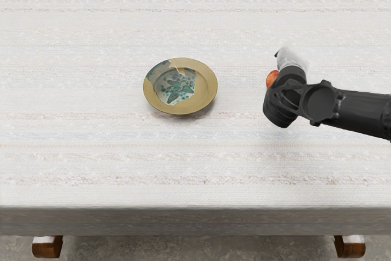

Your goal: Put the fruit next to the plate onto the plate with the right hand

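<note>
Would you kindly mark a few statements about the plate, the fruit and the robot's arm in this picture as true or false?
1. The fruit lies on the plate. False: the orange fruit shows to the plate's right, partly hidden by the right robot hand.
2. The arm in view comes in from the picture's right edge. True.
3. The plate stands on the table, apart from the right robot hand. True.
4. A left arm reaches over the plate. False: no left arm is in view.

Pale striped table (91, 151), brown wooden feet (47, 246)
</note>
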You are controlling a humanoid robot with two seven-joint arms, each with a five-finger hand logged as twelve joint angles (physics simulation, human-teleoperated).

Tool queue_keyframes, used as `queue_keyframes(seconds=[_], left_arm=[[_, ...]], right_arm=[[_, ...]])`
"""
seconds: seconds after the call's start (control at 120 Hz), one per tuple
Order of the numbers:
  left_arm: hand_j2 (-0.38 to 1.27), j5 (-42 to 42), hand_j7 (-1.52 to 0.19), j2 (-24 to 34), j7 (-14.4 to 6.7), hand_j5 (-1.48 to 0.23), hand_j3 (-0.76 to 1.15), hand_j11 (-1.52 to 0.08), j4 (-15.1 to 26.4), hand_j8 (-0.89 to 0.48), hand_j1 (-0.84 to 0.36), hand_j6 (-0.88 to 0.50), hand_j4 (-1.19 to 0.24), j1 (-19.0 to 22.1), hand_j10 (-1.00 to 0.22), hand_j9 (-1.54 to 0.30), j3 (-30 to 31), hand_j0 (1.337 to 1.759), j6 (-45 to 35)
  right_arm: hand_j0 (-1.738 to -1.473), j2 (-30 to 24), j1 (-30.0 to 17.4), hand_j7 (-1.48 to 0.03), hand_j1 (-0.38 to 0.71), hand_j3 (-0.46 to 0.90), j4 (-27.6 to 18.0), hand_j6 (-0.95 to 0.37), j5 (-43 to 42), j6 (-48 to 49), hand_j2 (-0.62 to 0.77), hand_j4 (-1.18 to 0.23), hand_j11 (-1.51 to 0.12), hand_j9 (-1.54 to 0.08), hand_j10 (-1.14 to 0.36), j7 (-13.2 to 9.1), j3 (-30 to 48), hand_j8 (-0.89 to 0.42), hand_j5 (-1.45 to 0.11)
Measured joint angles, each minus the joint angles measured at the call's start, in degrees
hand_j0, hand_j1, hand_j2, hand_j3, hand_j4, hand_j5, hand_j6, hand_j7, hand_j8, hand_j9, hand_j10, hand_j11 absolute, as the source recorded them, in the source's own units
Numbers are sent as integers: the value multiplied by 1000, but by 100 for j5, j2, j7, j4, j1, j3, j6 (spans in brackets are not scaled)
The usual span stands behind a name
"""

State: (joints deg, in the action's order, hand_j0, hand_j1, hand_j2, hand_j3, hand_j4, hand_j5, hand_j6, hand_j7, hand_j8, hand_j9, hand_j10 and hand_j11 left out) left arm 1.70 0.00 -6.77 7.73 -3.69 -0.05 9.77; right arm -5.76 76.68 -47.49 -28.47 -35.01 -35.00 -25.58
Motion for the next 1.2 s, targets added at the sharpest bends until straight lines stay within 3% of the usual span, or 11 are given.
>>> queue_keyframes(seconds=[0.408,0.908,1.2], left_arm=[[47,0,-304,0,0,-304,0,-304,0,-234,69,-234,-234,0,-234,-304,9,1658,1],[47,-1,-304,0,0,-304,0,-304,0,-234,69,-234,-234,0,-234,-304,6,1658,1],[47,1,-304,0,0,-304,0,-304,0,-234,69,-234,-234,0,-234,-304,6,1658,1]], right_arm=[[-1658,131,-175,-419,37,0,391,-325,-1,0,-62,-324,-419,-419,-324,0,6,-323,-419],[-1658,304,-175,-462,77,0,449,-358,13,0,-69,-357,-463,-463,-357,0,13,-357,-463],[-1658,315,-187,-590,190,0,445,-456,31,36,-54,-454,-592,-592,-454,0,27,-447,-592]])
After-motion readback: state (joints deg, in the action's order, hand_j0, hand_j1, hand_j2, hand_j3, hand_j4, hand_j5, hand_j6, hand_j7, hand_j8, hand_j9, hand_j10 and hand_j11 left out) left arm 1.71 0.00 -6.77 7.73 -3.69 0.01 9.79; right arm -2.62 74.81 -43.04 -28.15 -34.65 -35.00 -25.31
